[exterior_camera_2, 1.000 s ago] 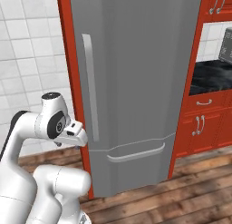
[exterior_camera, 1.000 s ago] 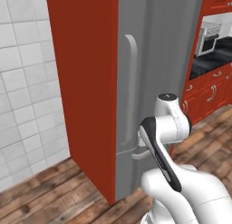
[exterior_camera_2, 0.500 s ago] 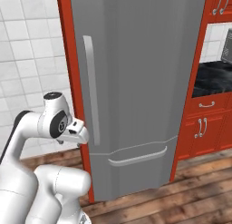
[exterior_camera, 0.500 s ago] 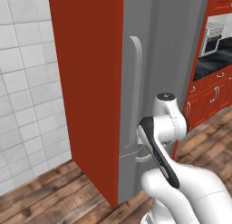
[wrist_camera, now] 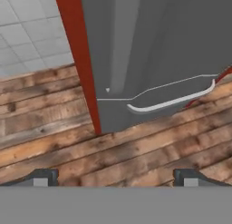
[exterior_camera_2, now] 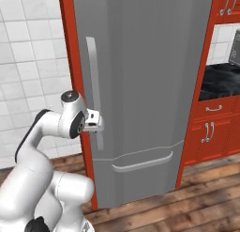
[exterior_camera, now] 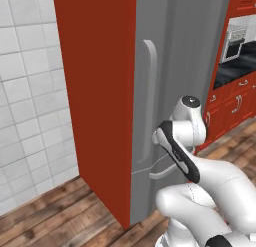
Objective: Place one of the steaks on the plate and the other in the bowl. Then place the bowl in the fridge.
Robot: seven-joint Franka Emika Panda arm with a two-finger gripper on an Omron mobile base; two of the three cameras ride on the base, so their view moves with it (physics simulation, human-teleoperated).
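The arm is folded in front of the fridge (exterior_camera_2: pixel 140 85), elbow raised and wrist bent downward, so the hand camera looks down at the lower door and the wood floor (wrist_camera: pixel 113 150). The gripper (wrist_camera: pixel 116 177) stands released — its two fingertips (wrist_camera: pixel 43 177) sit far apart with nothing between them. The fridge is closed; its long vertical handle (exterior_camera_2: pixel 93 90) runs just beside the wrist, and the curved lower handle (wrist_camera: pixel 172 100) lies below. The red side panel (exterior_camera: pixel 95 91) stands at a right angle to the tiled wall (exterior_camera: pixel 30 101). From the base cameras the fingers are hidden behind the wrist — the fridge top is cut off.
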